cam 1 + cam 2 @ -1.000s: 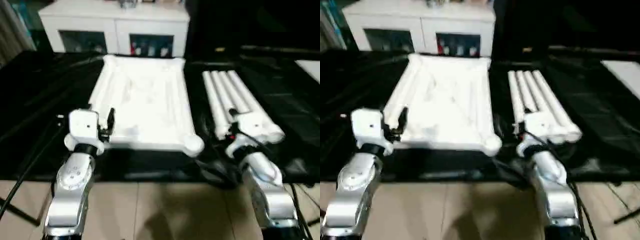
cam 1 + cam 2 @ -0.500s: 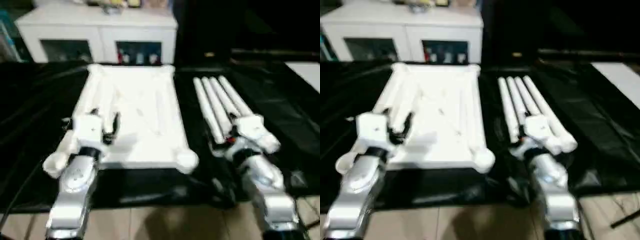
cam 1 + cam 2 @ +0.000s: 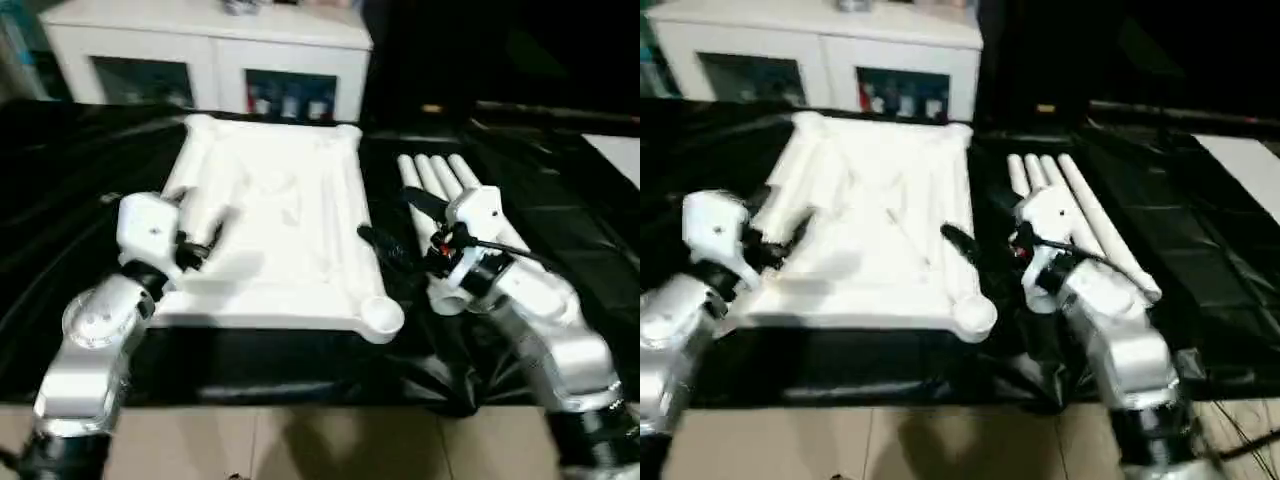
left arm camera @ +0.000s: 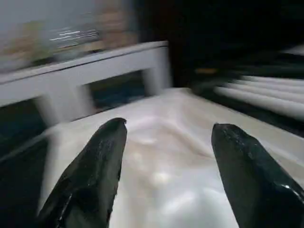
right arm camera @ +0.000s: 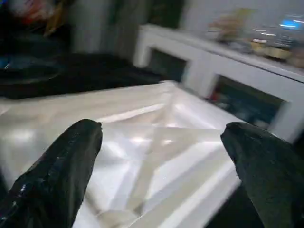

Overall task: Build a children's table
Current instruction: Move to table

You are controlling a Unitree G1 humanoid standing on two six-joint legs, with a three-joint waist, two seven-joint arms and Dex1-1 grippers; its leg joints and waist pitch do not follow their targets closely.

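The white plastic tabletop (image 3: 275, 225) lies upside down on the black sheet (image 3: 70, 190), ribbed underside up, in the middle of the scene. Its round corner socket (image 3: 382, 314) at the near right stands empty, and no leg is seen fitted in any corner. The tapered tube legs (image 3: 445, 185) lie side by side just right of the tabletop, running from near to far, apart from it.

The left gripper (image 3: 205, 235) hangs over the near left part of the tabletop, its two black fingers (image 4: 90, 175) spread with nothing between them. The right gripper (image 3: 392, 225) sits between the tabletop's right edge and the legs, fingers (image 5: 57, 175) spread wide and empty.

Judged from this, assembly has barely begun: all the legs remain to be picked up and pushed into the sockets, and the table then turned upright. The white glass-door cabinet (image 3: 210, 60) stands beyond.
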